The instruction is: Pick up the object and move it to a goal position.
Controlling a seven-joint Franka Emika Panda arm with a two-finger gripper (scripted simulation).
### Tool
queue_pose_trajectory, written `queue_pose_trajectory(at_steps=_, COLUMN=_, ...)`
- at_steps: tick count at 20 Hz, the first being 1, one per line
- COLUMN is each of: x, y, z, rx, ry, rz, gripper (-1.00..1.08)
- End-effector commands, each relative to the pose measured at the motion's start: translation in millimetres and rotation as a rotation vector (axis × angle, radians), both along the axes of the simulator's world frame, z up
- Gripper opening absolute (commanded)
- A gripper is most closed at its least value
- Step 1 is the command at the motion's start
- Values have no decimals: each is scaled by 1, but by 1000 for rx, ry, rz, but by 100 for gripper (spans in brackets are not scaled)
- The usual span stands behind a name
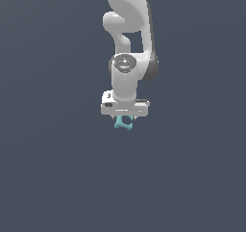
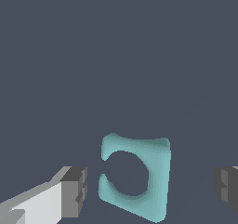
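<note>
The fingers (image 2: 148,187) stand spread — in the wrist view one dark pad (image 2: 74,190) sits just beside the open side of the object (image 2: 139,179), with a sliver of gap, and the other pad is well apart from its solid side. Nothing is clamped yet. The object is a small teal piece shaped like a C, a rounded hollow cut into one edge with short prongs either side of the mouth, and it lies between the fingers, nearer the one pad.

In the exterior view the object (image 1: 123,123) shows directly under the white hand (image 1: 125,107), the arm (image 1: 129,33) coming straight down from above. Whether the piece rests on the bench (image 1: 57,178) or hangs off it cannot be told — the dark ground gives no shadow or edge to judge by.

The step in hand looks like the approach, lowering the open hand to the piece. To do it well, I would centre the hand over the piece first, so both pads meet it together and it is not shoved sideways. The near pad faces the prongs, a poor seat; closing slowly should let them settle flat before any lift.
</note>
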State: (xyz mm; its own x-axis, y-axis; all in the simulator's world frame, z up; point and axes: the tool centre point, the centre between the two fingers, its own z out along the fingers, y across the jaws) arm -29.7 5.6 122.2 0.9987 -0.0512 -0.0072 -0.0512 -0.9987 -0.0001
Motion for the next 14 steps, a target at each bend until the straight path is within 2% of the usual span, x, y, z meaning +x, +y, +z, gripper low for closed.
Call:
queue_pose_trajectory(at_steps=1, x=-11, y=0, z=-14, rx=0, ry=-2, rz=-22, gripper=100)
queue_pose_trajectory(at_steps=8, x=-36, y=-1, z=-41, rx=0, ry=-6, rz=-67, gripper=100)
queue_pose_trajectory(at_steps=14, x=-44, y=-1, z=-49, rx=-1, ry=-7, rz=-81, gripper=100)
